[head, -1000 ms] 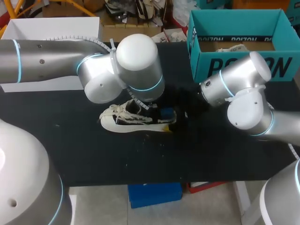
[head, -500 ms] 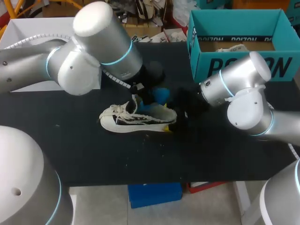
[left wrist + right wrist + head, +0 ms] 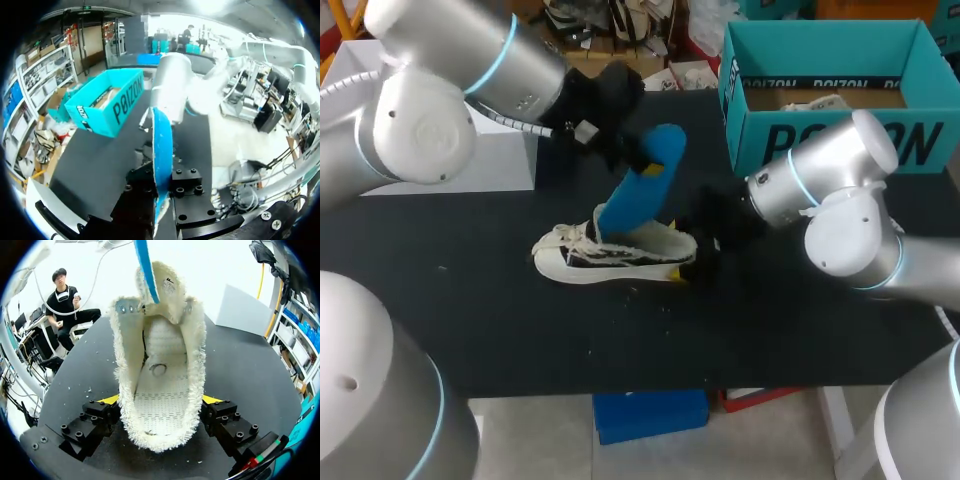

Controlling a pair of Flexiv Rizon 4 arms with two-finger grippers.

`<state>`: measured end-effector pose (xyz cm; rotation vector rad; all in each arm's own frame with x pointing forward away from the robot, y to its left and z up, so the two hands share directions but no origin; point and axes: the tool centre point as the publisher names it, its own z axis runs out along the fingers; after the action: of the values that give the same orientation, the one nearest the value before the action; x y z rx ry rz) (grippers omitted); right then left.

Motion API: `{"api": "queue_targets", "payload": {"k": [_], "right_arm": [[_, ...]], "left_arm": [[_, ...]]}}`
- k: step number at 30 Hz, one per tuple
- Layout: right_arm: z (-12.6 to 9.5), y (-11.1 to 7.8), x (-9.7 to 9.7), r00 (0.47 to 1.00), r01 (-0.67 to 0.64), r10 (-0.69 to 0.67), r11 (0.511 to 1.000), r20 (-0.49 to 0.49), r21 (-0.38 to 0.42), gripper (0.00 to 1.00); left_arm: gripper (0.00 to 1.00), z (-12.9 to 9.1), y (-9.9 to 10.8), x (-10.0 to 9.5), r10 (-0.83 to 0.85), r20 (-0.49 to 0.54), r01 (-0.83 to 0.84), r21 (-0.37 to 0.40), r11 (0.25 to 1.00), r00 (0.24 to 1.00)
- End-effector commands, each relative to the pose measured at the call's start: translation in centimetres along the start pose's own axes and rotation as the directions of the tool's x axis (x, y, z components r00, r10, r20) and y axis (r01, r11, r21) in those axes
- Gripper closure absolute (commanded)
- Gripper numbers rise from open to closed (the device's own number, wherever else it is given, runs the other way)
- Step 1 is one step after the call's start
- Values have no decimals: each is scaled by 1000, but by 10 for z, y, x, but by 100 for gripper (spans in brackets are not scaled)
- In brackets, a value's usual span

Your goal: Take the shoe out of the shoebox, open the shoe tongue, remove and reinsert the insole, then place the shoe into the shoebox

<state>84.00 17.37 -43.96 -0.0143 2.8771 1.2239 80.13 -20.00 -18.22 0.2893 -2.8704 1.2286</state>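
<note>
A white low-top shoe [image 3: 605, 255] stands upright on the black table [image 3: 470, 310]. My right gripper [image 3: 705, 245] is shut on its heel; in the right wrist view its yellow-tipped fingers [image 3: 111, 400] press both sides of the fuzzy-lined heel of the shoe [image 3: 160, 365]. My left gripper [image 3: 642, 160] hangs above the shoe, shut on the upper end of a blue insole [image 3: 632, 195]. The insole's lower end still reaches into the shoe opening. In the left wrist view the insole [image 3: 161, 145] stands edge-on between the fingers of my left gripper [image 3: 161, 195]. The teal shoebox [image 3: 830, 135] stands open at the back right.
A white box [image 3: 430, 60] sits at the back left of the table. Small pale crumbs [image 3: 635, 292] lie in front of the shoe. The shoebox [image 3: 107, 102] holds some paper. My right arm's elbow [image 3: 845, 230] hangs over the table's right side.
My left arm has risen and swung back to the left, drawing the blue insole up out of the shoe. The right gripper and the shoe have stayed in place.
</note>
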Motion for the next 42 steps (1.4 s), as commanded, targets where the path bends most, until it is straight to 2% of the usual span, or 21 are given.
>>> {"api": "queue_targets", "payload": {"k": [1,3,6,25,28,31,33,42], "right_arm": [[2,0,0,1000,-2,2,1000,1,4,100],[2,0,0,1000,-2,2,1000,1,4,100],[2,0,0,1000,-2,2,1000,1,4,100],[2,0,0,1000,-2,2,1000,1,4,100],[2,0,0,1000,-2,2,1000,1,4,100],[2,0,0,1000,-2,2,1000,1,4,100],[2,0,0,1000,-2,2,1000,1,4,100],[2,0,0,1000,-2,2,1000,1,4,100]], "left_arm": [[100,-40,-8,12,-6,-36,11,120,993,999],[100,-49,-17,14,-21,-87,36,175,984,996],[100,-60,-26,16,-43,-233,105,261,960,971],[100,-60,-26,16,-43,-233,105,261,960,971],[100,-70,-25,20,-126,-327,235,320,918,937],[100,-79,-29,21,-113,-333,232,344,910,936],[100,-88,-37,23,-127,-378,272,360,893,917],[100,-121,-70,39,-67,-429,257,401,879,901]]}}
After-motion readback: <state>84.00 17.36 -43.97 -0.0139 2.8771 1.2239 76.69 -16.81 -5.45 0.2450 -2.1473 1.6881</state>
